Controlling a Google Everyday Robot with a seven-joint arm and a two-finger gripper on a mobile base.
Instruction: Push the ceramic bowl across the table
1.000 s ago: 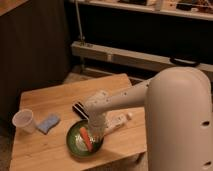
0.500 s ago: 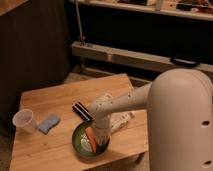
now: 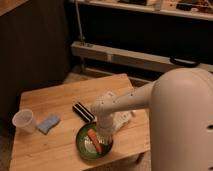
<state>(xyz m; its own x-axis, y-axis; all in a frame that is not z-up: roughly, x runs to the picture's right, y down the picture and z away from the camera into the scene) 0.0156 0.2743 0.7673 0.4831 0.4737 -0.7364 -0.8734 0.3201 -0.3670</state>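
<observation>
— One arm over the table (image 3: pixel 60 95): where is the gripper (image 3: pixel 100 141)?
— Down inside the bowl (image 3: pixel 82 142), near the right edge, beside an orange item (image 3: pixel 94 139).
— Clenched or released?
— Cannot tell.
— Around it?
— Cup (image 3: pixel 23 120) and blue sponge (image 3: pixel 48 123) at left; black block (image 3: pixel 83 111) behind the bowl.

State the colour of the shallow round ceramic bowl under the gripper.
Glossy dark green: the shallow round ceramic bowl in the camera view, gripper over it.
</observation>
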